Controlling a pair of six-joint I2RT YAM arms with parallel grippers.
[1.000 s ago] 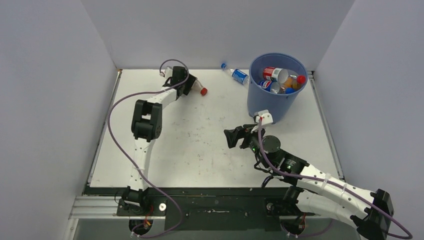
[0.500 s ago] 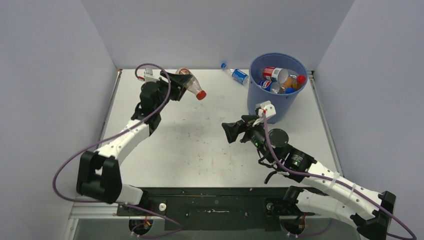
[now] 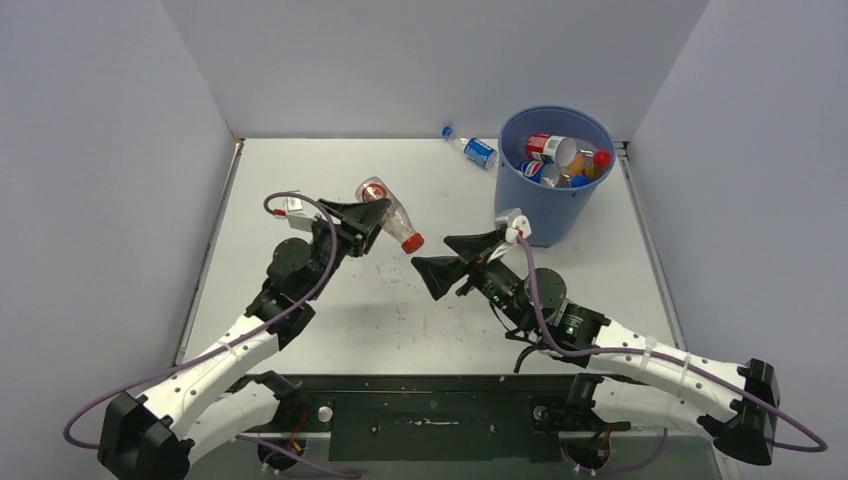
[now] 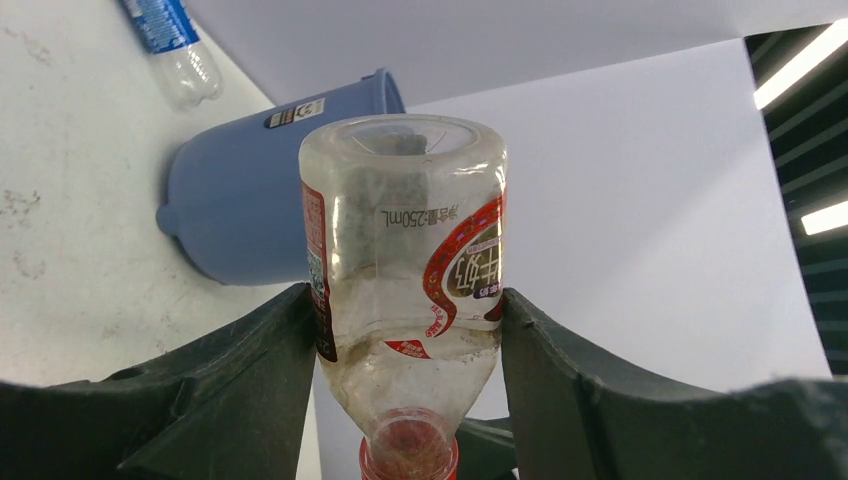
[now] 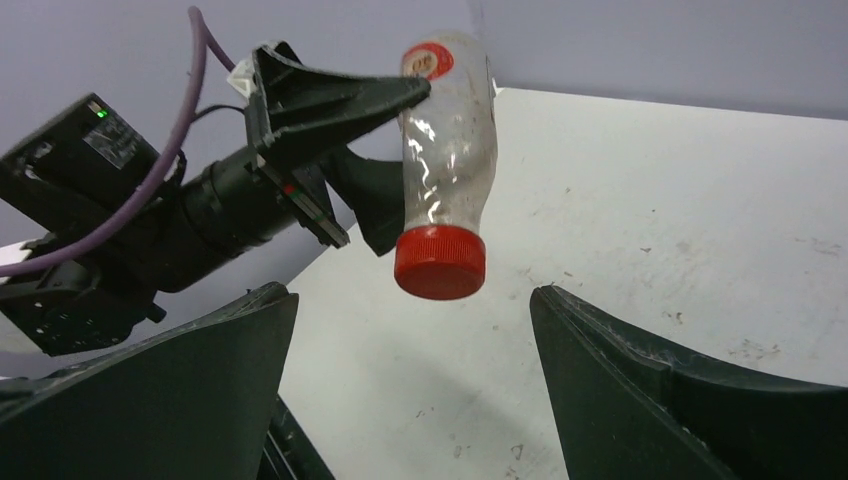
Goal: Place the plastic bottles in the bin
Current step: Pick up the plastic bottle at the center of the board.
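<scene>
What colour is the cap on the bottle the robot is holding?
Red. The cap on that bottle shows best in the right wrist view.

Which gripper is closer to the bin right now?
Right. The right gripper, open, sits just short of the bin on its near-left side. The left gripper, holding a red-capped bottle, is farther left over mid-table.

Clear btl (red cap) — blue bin.
</scene>
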